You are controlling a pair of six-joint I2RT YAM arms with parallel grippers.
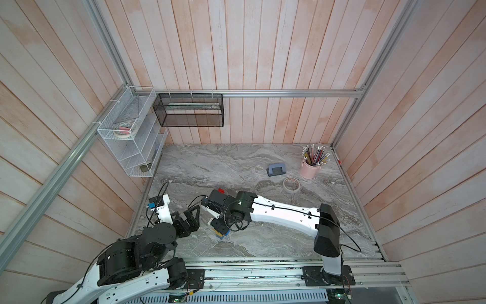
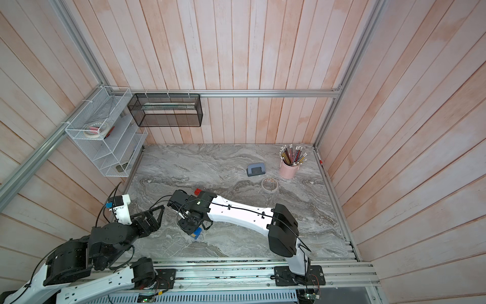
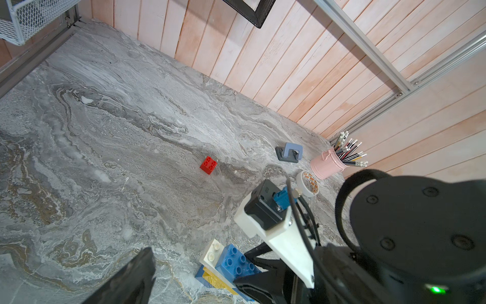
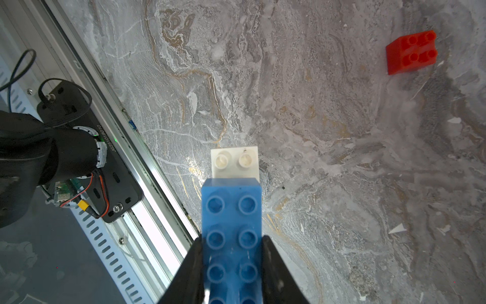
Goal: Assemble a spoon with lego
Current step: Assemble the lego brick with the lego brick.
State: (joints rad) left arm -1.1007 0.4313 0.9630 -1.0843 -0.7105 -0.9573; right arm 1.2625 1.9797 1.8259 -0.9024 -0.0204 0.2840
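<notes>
While the right claw [image 4: 232,244] is pinched tight on the long blue brick [image 4: 231,202] that tops the spoon [image 3: 228,263], the left claw [image 1: 196,219] just hangs beside it with its jaws spread wide and nothing in them. The spoon so far is a little stack. There's that blue brick on top, then a white brick [image 4: 234,162] under it poking out past the blue end with two studs showing. In the left wrist view you can make out yellow and more blue layers underneath. It sits close to the front edge of the bench [image 1: 263,237], left of the middle, right under the right arm's wrist, so in both top views only a blue and yellow corner peeks out. Can't tell for sure whether its bottom is resting on the marble or slightly off it. The red brick [image 3: 208,165] is on its own, studs up, out toward the middle of the bench, well apart from the stack and not joined to anything. Off toward the back right corner there's a grey-blue hole punch [image 1: 276,169], a pink cup of pencils [image 1: 310,171] nearest the corner, and a roll of tape [image 1: 291,184] just in front of those two.
</notes>
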